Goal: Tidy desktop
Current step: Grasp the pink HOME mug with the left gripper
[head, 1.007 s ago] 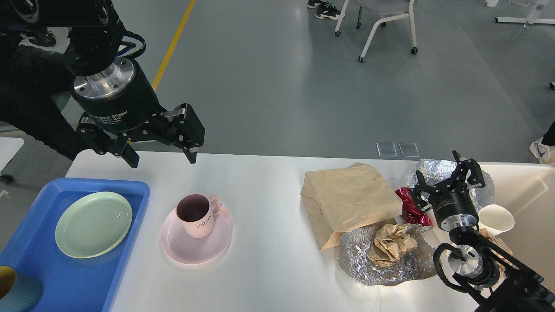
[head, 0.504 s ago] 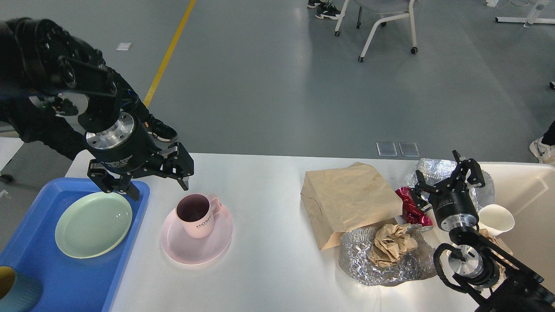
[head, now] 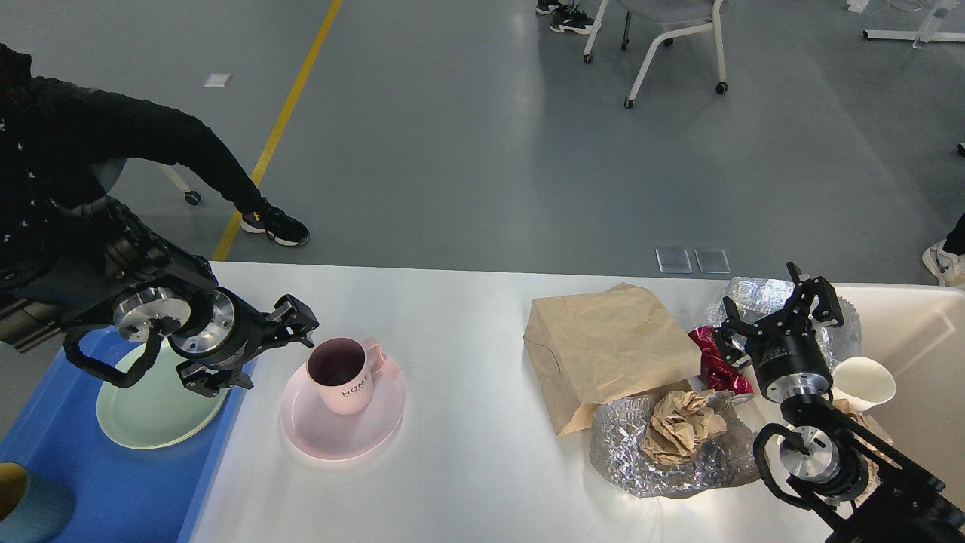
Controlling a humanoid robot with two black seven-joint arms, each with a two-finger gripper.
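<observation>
Left gripper (head: 276,351) now lowered beside the pink mug (head: 341,375), fingers spread, mug on pink plate (head: 343,426) at 9 o'clock of the white desktop (head: 467,324), right gripper (head: 776,309) splayed open at 3 o'clock above crumpled foil (head: 663,460)

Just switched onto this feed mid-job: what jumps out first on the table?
The left gripper hangs open just left of the pink mug, which stands on a pink plate left of the desktop's middle. On the right lies a litter heap: a brown paper bag, crumpled foil and a red wrapper, with the open right gripper over it.
</observation>
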